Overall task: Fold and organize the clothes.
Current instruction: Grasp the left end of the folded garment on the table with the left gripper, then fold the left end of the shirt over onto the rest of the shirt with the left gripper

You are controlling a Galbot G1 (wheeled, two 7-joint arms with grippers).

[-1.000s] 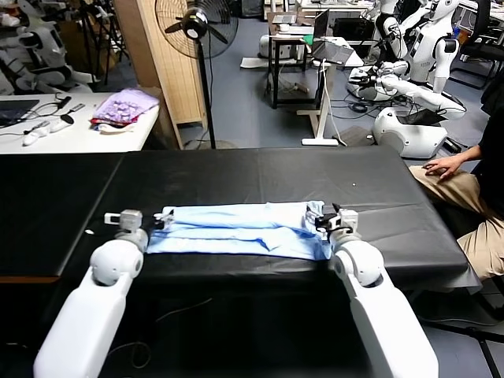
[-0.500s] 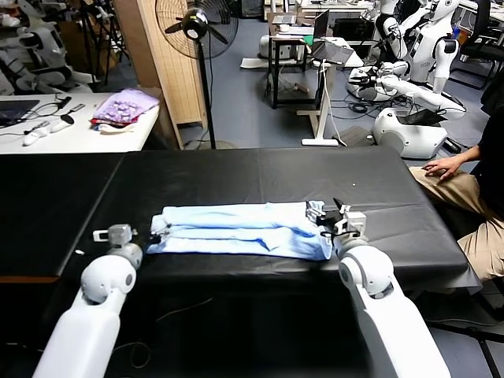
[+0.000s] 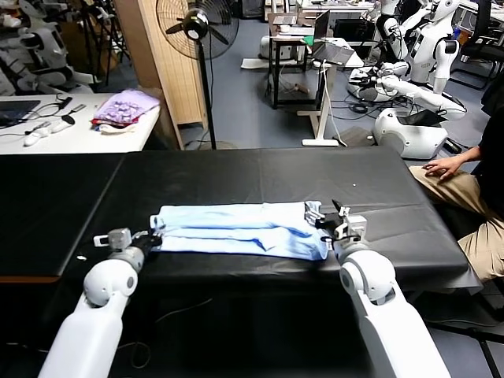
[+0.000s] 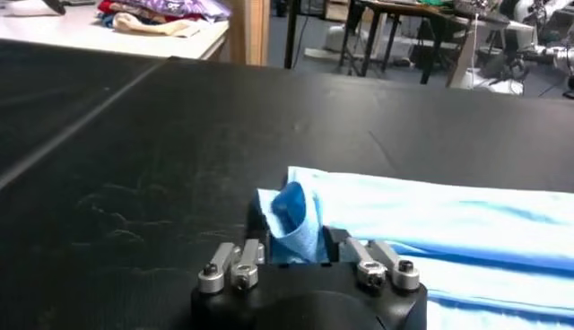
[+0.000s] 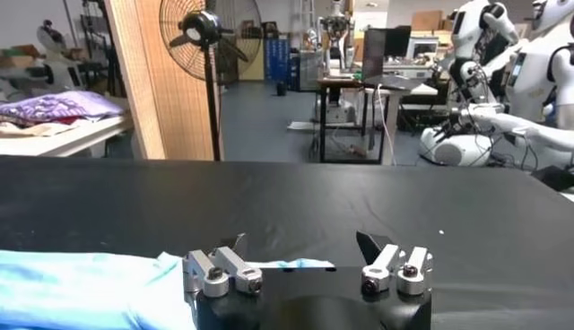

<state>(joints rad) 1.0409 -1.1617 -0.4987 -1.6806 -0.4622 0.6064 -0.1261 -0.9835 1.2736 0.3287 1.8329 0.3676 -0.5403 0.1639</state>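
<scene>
Jaws differ: in the head view the left gripper (image 3: pixel 151 236) pinches the left end of the pale sky-blue thin-fabric T-shirt (image 3: pixel 240 230), folded into a long band across the middle of the black table (image 3: pixel 260 177), while the right gripper (image 3: pixel 329 221), lower right of centre, has drawn back off the shirt's right end. Left wrist view: a bunched corner sits clamped at lower centre. Right wrist view: fingers spread wide, empty, cloth at lower left. That fold looks finished; a crosswise fold probably follows.
</scene>
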